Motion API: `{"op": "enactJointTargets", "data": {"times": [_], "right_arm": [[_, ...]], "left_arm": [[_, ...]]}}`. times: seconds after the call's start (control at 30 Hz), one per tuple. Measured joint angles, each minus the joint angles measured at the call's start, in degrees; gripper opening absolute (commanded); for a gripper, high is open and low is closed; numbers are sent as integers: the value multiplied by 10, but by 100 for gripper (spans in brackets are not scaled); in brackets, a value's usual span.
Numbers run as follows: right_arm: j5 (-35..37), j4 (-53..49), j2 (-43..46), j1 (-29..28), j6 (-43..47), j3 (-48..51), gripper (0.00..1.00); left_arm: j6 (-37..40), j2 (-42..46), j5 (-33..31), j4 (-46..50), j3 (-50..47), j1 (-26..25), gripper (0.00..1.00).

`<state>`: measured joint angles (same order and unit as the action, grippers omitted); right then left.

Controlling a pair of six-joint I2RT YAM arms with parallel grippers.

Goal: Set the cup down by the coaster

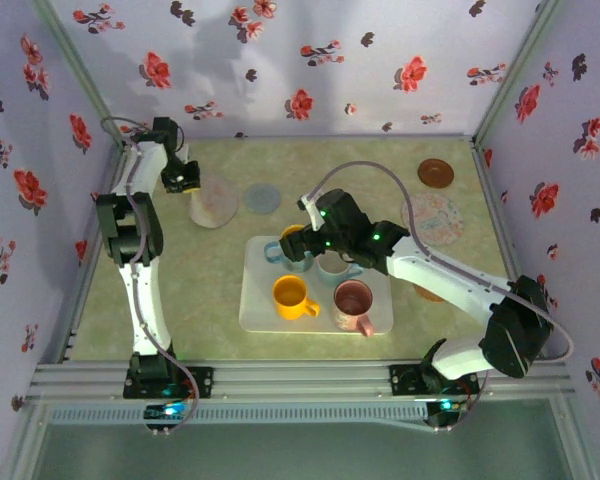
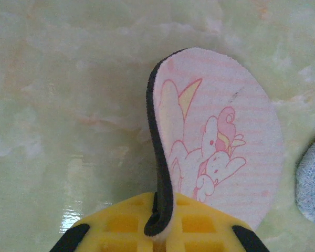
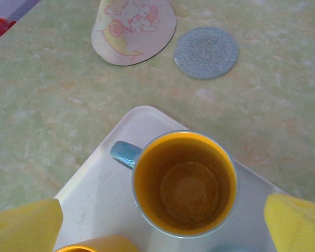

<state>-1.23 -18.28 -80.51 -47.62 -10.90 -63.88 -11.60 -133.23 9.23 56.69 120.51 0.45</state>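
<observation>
A blue cup (image 3: 184, 184) with a yellow inside stands upright at the far left corner of the white tray (image 3: 105, 178), its handle pointing left. My right gripper (image 3: 163, 210) hangs open over it, with a yellow finger on either side of the cup and clear of it. From above, the right gripper (image 1: 305, 235) covers most of that cup (image 1: 288, 248). A pink cartoon coaster (image 2: 220, 142) is tilted up on the table, and my left gripper (image 2: 160, 226) is shut on its dark edge. In the top view the left gripper (image 1: 185, 185) sits at the far left beside that coaster (image 1: 213, 203).
A grey coaster (image 1: 262, 197) lies right of the pink one. The tray (image 1: 260, 310) also holds a yellow cup (image 1: 292, 296), a pink cup (image 1: 353, 303) and a pale cup (image 1: 335, 266). A brown coaster (image 1: 435, 172) and a patterned one (image 1: 432, 218) lie far right.
</observation>
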Motion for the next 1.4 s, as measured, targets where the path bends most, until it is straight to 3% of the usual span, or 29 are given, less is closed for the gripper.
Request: {"op": "enactJointTargets", "data": {"times": [0.3,0.47,0.63,0.97,1.17,1.4], "right_arm": [[0,0,-2,0,0,-7,99],[0,0,-6,0,0,-14,100],[0,0,-9,0,4,-14,99],[-5,0,-12,0,4,-34,99],[-5,-11,-15,0,9,-62,99],[-4,-28,-15,2,12,-80,99]], "left_arm": [[-1,-4,-18,0,-2,3,29],[-3,-5,-24,0,-4,7,38],[-12,-5,-27,0,-6,9,57],[-20,-1,-27,-5,-14,9,81],[-22,35,-28,-11,-38,9,91],[-21,90,-25,-14,-28,9,94]]}}
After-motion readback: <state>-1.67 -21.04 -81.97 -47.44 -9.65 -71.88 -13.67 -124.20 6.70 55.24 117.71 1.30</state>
